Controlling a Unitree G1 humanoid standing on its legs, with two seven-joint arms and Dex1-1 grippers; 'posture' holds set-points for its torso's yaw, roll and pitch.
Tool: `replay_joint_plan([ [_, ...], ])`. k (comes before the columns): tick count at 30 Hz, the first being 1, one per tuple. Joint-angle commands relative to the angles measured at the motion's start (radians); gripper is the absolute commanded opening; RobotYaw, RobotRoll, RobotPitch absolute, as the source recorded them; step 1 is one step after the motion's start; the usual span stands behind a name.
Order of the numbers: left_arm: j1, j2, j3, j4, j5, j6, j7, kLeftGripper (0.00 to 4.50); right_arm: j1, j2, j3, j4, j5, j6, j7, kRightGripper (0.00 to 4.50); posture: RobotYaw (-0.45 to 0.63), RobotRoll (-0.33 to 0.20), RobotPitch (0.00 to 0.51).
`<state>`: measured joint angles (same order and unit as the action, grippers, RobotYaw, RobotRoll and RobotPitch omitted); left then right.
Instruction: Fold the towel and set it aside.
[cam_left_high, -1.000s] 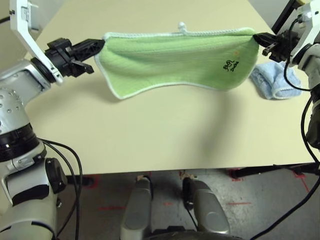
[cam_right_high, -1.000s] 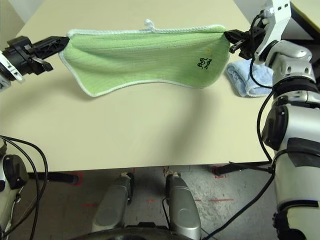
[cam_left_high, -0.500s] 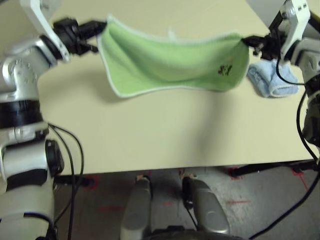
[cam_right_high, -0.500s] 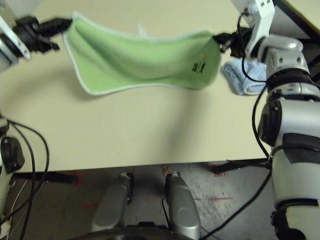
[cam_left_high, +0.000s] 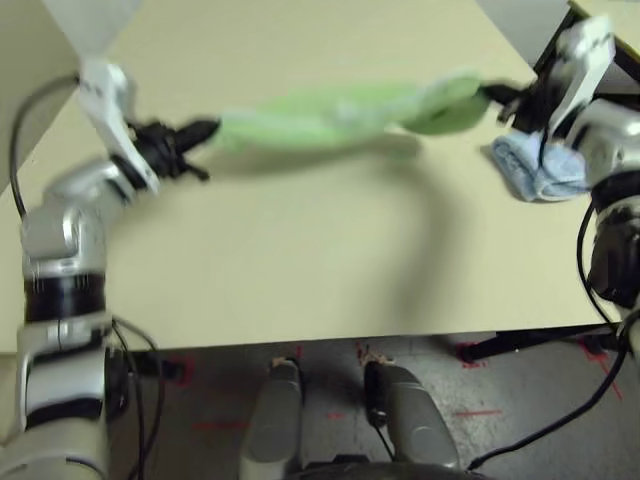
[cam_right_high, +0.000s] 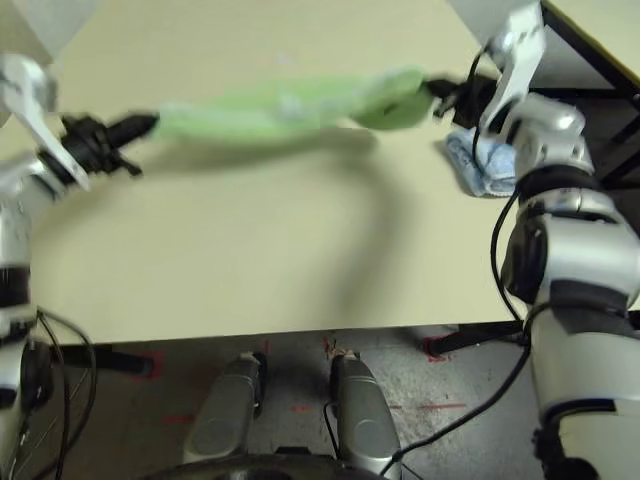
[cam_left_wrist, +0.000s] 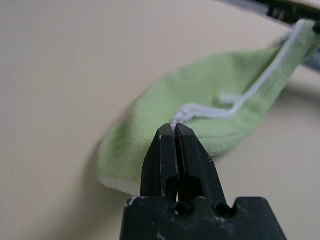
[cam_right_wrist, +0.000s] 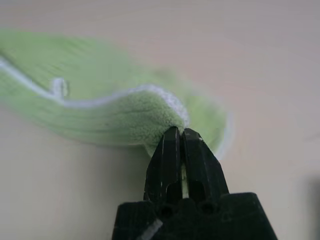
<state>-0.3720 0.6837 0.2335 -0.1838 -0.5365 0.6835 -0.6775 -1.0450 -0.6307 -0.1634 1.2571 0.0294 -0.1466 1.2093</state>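
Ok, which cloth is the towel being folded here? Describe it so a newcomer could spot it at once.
Start from the beige table: across its far half, the towel is stretched between the left gripper and the right gripper, each shut on one end. It is light green with white edge trim, unlike the light blue bunched cloth lying on the table beside the right arm.
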Motion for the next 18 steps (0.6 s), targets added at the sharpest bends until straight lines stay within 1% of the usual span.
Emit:
replay_joint_plan([
  [1, 0.09, -0.007, 0.003, -0.134, -0.055, 0.083, 0.021, 0.05, 0.046, -0.038, 0.025, -0.074, 0.015, 0.014, 0.115, 0.0, 0.18, 0.0, 0.122],
  [4, 0.144, 0.0, 0.002, -0.185, -0.081, 0.126, 0.025, 0.05, 0.087, -0.053, 0.045, -0.114, 0.015, 0.037, 0.186, 0.0, 0.18, 0.0, 0.129],
  [7, 0.187, 0.051, 0.012, -0.205, -0.103, 0.167, -0.012, 0.05, 0.121, -0.08, 0.072, -0.156, 0.015, 0.084, 0.271, 0.0, 0.18, 0.0, 0.133],
  [11, 0.207, 0.105, 0.05, -0.195, -0.141, 0.202, -0.044, 0.05, 0.148, -0.108, 0.095, -0.193, 0.015, 0.125, 0.334, 0.0, 0.18, 0.0, 0.137],
  [15, 0.241, 0.167, 0.1, -0.187, -0.191, 0.233, -0.112, 0.05, 0.163, -0.134, 0.115, -0.207, 0.001, 0.126, 0.355, 0.0, 0.19, 0.0, 0.145],
  [18, 0.246, 0.192, 0.128, -0.166, -0.224, 0.255, -0.138, 0.05, 0.164, -0.14, 0.125, -0.21, 0.004, 0.126, 0.355, 0.0, 0.19, 0.0, 0.147],
])
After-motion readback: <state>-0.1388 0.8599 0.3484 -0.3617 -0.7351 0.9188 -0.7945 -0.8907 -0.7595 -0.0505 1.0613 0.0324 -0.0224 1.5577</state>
